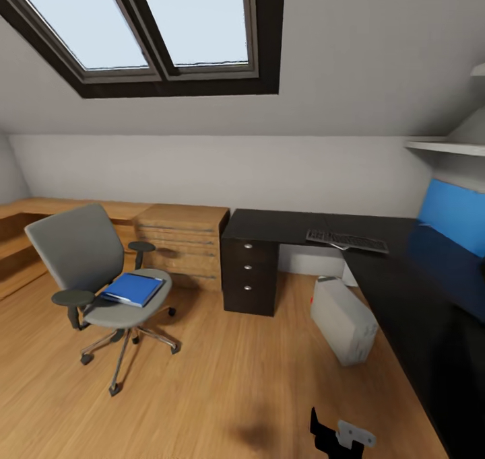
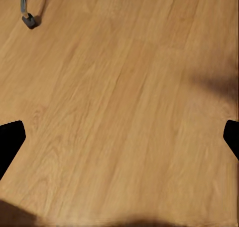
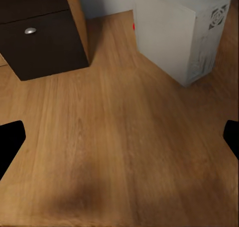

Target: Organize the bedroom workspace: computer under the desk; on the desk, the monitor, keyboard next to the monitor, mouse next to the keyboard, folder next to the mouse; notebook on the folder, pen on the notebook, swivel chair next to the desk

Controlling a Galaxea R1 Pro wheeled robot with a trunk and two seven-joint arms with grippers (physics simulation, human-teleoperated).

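head view: folder [image 1: 133, 289] on swivel chair [image 1: 91, 270] | right wrist: computer [image 3: 177, 32]

A blue folder [image 1: 133, 289] lies flat on the grey swivel chair [image 1: 81, 257]; the keyboard [image 1: 347, 240] rests on the black desk [image 1: 404, 277].

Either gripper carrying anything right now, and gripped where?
Nothing is held. The left gripper and right gripper are both open over bare floor; the folder lies on the swivel chair.
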